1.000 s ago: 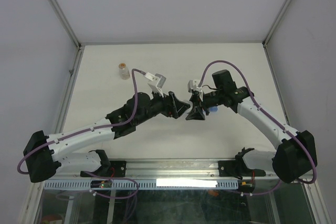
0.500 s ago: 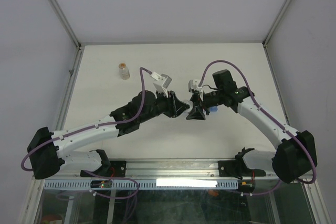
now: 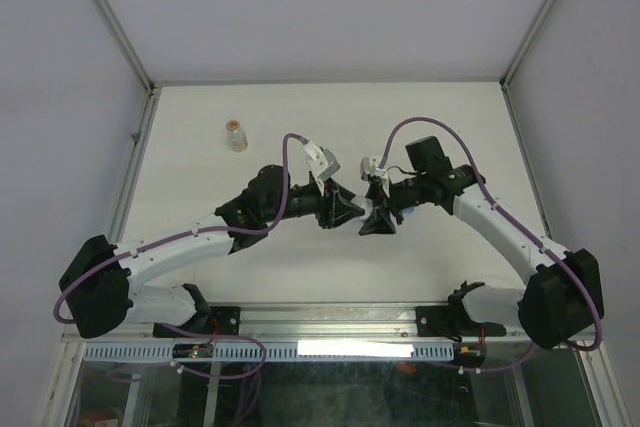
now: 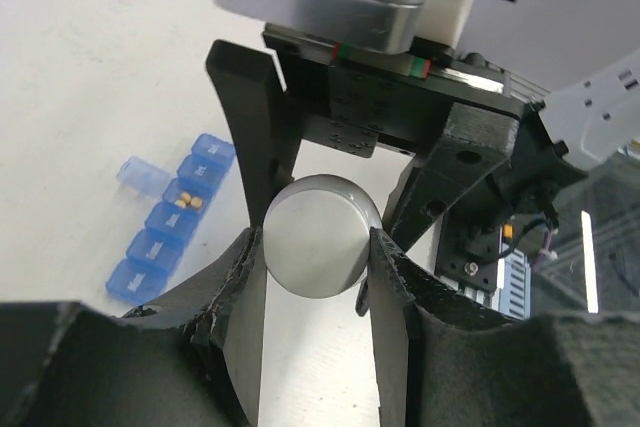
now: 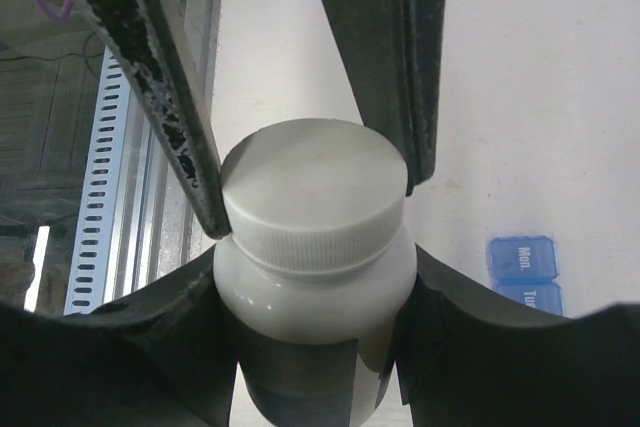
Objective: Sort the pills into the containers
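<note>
My right gripper (image 3: pixel 380 219) (image 5: pixel 315 292) is shut on the body of a white pill bottle (image 5: pixel 315 277) held above the table. My left gripper (image 3: pixel 352 211) (image 4: pixel 315 247) faces it and is shut on the bottle's white ribbed cap (image 4: pixel 318 235) (image 5: pixel 312 192), with one finger on each side. The blue pill-organiser strip (image 4: pixel 165 222) lies on the table beyond the bottle. One of its lids is open, and orange pills show in one compartment. Two of its compartments show at the right of the right wrist view (image 5: pixel 523 272). In the top view the right gripper hides most of it.
A small clear bottle with tan contents (image 3: pixel 236 136) stands at the back left of the white table (image 3: pixel 470 127). A metal rail (image 3: pixel 330 322) runs along the near edge by the arm bases. White walls enclose the table on three sides.
My left arm has reached further right and its wrist has turned, bringing its fingers up against the bottle held by my right gripper. The right arm has barely moved.
</note>
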Robot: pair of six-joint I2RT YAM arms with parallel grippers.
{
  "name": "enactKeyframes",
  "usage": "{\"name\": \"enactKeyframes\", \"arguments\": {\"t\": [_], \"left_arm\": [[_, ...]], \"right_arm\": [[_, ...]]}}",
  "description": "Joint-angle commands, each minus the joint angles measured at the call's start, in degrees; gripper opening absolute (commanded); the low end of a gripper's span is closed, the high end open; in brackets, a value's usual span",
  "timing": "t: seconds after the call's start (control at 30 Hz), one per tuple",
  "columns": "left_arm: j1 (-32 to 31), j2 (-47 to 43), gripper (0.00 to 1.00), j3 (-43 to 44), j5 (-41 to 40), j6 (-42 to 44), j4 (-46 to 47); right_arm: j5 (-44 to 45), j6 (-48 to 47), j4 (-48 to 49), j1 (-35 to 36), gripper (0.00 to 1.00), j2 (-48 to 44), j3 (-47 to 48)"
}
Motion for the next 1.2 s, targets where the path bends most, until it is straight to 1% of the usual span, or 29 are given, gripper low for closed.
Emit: {"name": "enactKeyframes", "arguments": {"t": [0.0, 0.13, 0.23, 0.3, 0.33, 0.37, 0.4, 0.47, 0.5, 0.53, 0.57, 0.63, 0.67, 0.73, 0.87, 1.0, 1.07, 1.17], "left_arm": [[-0.04, 4.07, 0.25, -0.09, 24.17, 6.85, 9.60], [1.58, 6.15, 0.25, -1.14, 32.49, 11.11, 14.03], [2.29, 7.34, 0.26, 0.10, 37.36, 17.31, 11.69], [3.26, 7.69, 0.27, 1.24, 39.08, 19.39, 10.01], [3.78, 7.67, 0.30, 1.43, 39.21, 19.80, 9.84], [4.38, 7.49, 0.35, 1.45, 39.11, 20.02, 10.12], [5.03, 7.20, 0.43, 1.41, 38.45, 20.04, 10.84], [5.62, 6.08, 0.63, 0.70, 36.68, 19.37, 12.44], [5.79, 5.25, 0.70, 0.20, 35.67, 19.01, 13.30], [5.92, 4.46, 0.81, -0.52, 33.75, 18.35, 14.57], [6.08, 3.42, 0.88, -1.41, 31.48, 17.54, 15.90], [6.42, 1.51, 0.96, -3.27, 27.71, 16.56, 18.24], [6.61, 0.59, 0.99, -4.18, 26.00, 15.90, 19.15], [6.69, -1.08, 0.99, -5.80, 24.03, 15.22, 20.48], [6.72, -2.48, 0.99, -8.80, 18.77, 9.75, 24.60], [6.73, -6.48, 0.99, -15.11, 11.15, 1.03, 33.51], [6.86, -8.96, 0.99, -18.48, 8.44, -3.64, 37.28], [6.90, -12.47, 0.99, -22.67, 5.49, -12.87, 41.85]], "right_arm": [[-3.39, -0.98, 5.35, 0.34, 0.00, -1.12, 2.67], [-4.78, -2.56, 4.15, 0.32, 0.00, -1.50, 2.63], [-5.00, -3.16, 3.82, 0.33, 0.00, -1.65, 2.61], [-4.69, -3.44, 3.73, 0.33, 0.00, -1.86, 2.63], [-4.59, -3.45, 3.73, 0.36, 0.00, -1.89, 2.63], [-4.55, -3.56, 3.71, 0.31, 0.00, -1.95, 2.66], [-4.50, -3.52, 3.66, 0.39, 0.00, -1.92, 2.63], [-4.45, -3.65, 3.55, 0.36, 0.00, -1.92, 2.67], [-4.45, -3.65, 3.53, 0.35, 0.00, -1.84, 2.65], [-4.43, -3.69, 3.53, 0.32, 0.00, -1.83, 2.68], [-4.33, -3.70, 3.49, 0.32, 0.00, -1.79, 2.70], [-4.38, -3.76, 3.43, 0.38, 0.00, -1.83, 2.74], [-4.36, -3.78, 3.41, 0.32, 0.00, -1.74, 2.76], [-4.40, -3.89, 3.33, 0.35, 0.00, -1.69, 2.69], [-4.45, -3.98, 3.17, 0.35, 0.00, -1.74, 2.80], [-4.46, -4.08, 3.18, 0.32, 0.00, -1.58, 2.80], [-4.39, -4.02, 3.17, 0.36, 0.00, -1.56, 2.80], [-4.21, -4.10, 3.09, 0.34, 0.00, -1.48, 2.83]]}}
